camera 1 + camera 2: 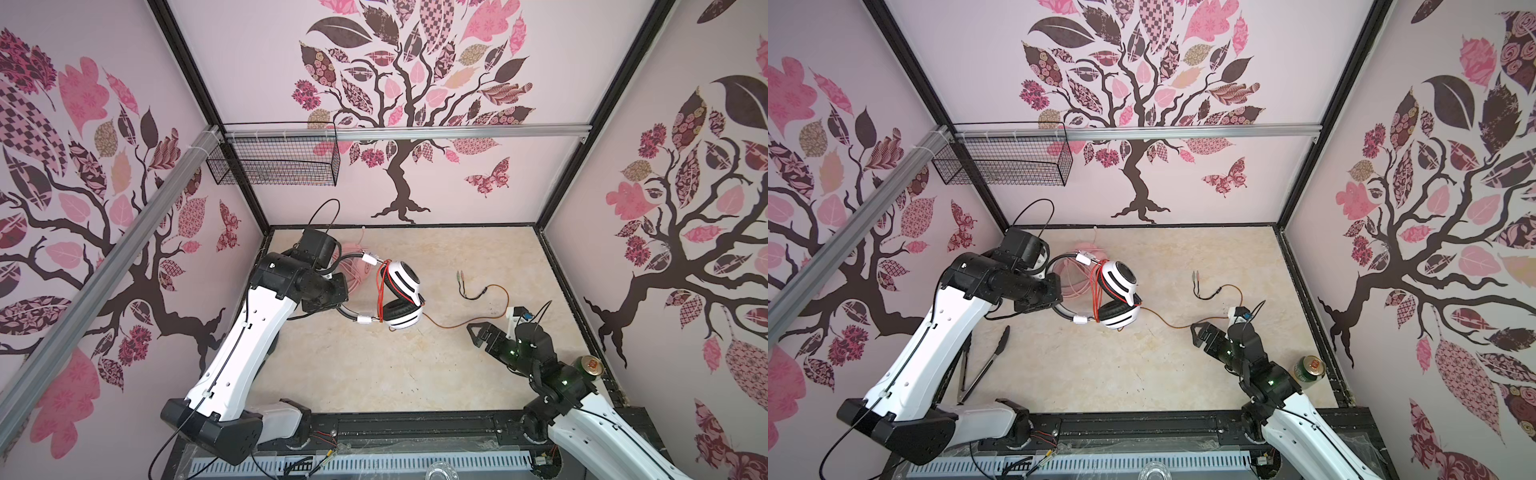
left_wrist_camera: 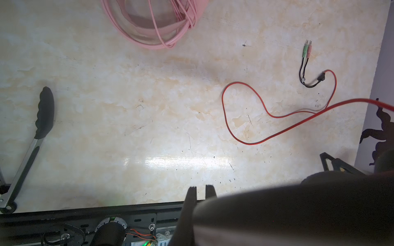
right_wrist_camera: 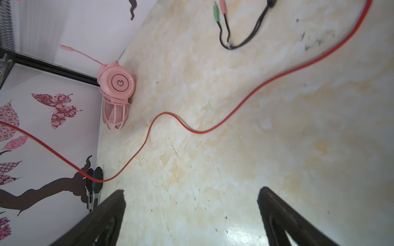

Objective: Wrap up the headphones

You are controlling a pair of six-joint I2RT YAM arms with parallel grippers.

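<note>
Shows tongs (image 1: 984,365) in a top view, lying at the front left of the desk (image 1: 1100,374); buries them in a top view under the left arm (image 1: 249,332); catches them again in both wrist views. Gives the can (image 1: 588,368) only from above, upright at the right edge just beside the right arm (image 1: 582,419). Lays out the pink headphones (image 3: 116,95) plainly in the right wrist view, resting on the desk near the rear left corner with the pink cable (image 2: 170,42) wound round them; half masks them in both top views behind the white-and-black headphones (image 1: 401,297). Holds that pair raised off the desk, headband (image 1: 345,311) turned toward the left arm, red loops strung across it. Bends the left arm forward and inward over the left-centre; pinches the left gripper (image 2: 201,190) down to a narrow slit on the headset, seen as a dark blur beside the fingers (image 2: 210,189). Trails the orange-red cable (image 1: 449,326) from the lower earcup (image 1: 401,318) across the desk in loose curves to the plugs (image 1: 459,276) right of centre. Sets the right arm low, reaching from the front right, right gripper (image 3: 191,193) spread wide, nothing between its fingers, near the cable yet apart from it. Leaves bare marble across the front and middle; hangs a wire basket (image 1: 274,162) on the rear rail (image 1: 415,135), well above the desk.
</note>
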